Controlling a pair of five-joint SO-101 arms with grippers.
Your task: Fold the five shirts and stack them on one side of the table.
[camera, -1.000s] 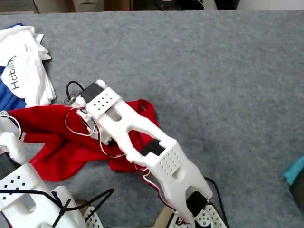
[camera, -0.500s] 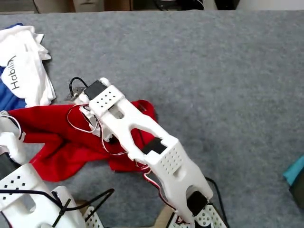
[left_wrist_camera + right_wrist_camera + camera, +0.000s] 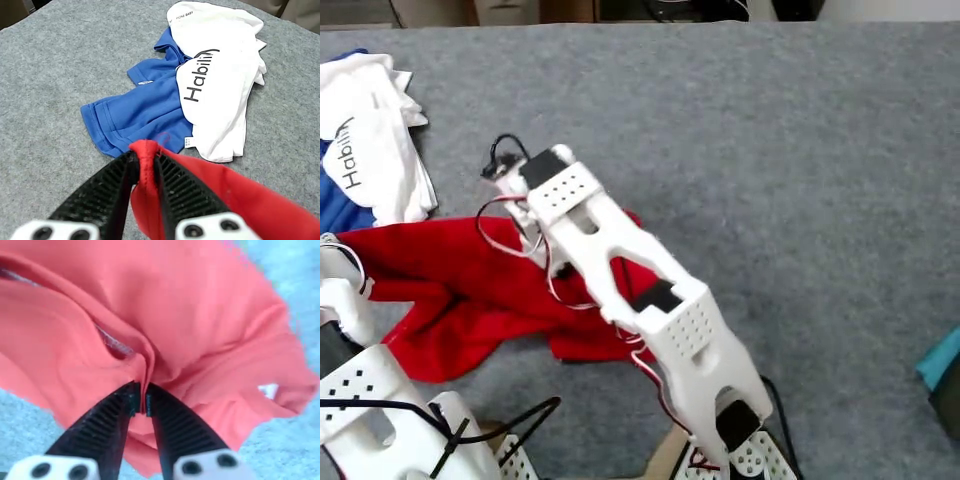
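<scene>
Right hand (image 3: 140,391), pinching the red shirt (image 3: 200,315), moved farther out; left hand (image 3: 145,156) pinches too.

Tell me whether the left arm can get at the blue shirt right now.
Probably not yet. The blue shirt lies bare just ahead, only one side under the white shirt, but the jaws are shut on the red shirt and would have to release it first.

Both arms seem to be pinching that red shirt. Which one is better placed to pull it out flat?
Probably the right. The right gripper pinches the red shirt nearer the bare table; the left gripper grips its edge by the blue shirt.
</scene>
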